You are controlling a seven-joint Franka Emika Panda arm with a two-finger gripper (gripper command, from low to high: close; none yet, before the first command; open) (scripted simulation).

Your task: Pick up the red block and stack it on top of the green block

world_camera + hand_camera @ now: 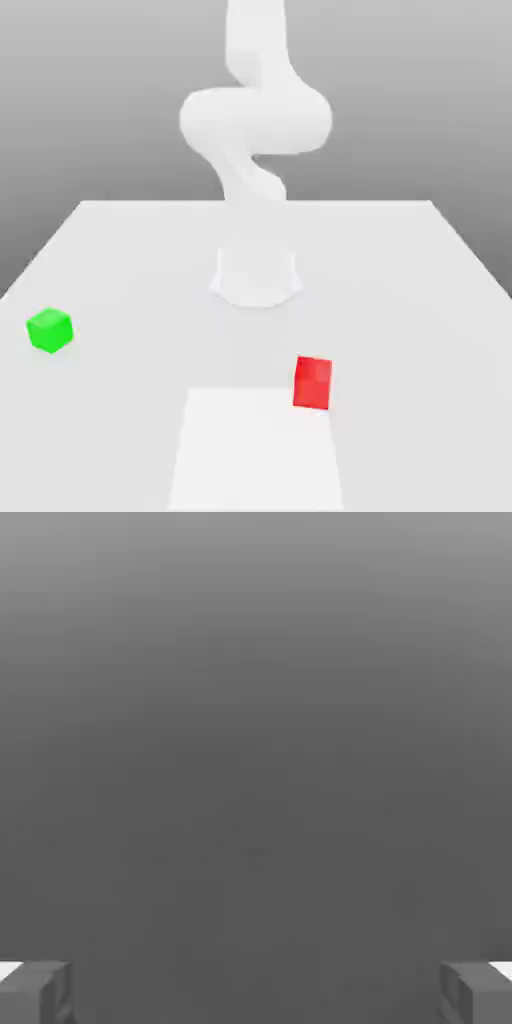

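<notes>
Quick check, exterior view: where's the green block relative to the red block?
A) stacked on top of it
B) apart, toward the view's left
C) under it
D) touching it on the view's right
B: the green block sits alone near the table's left edge, with bare tabletop between it and the red block right of centre.

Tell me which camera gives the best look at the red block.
The exterior view. There the red block sits in plain sight on the white table, toward the exterior view's right. The hand view gives no look at it, just the open fingertips.
</notes>
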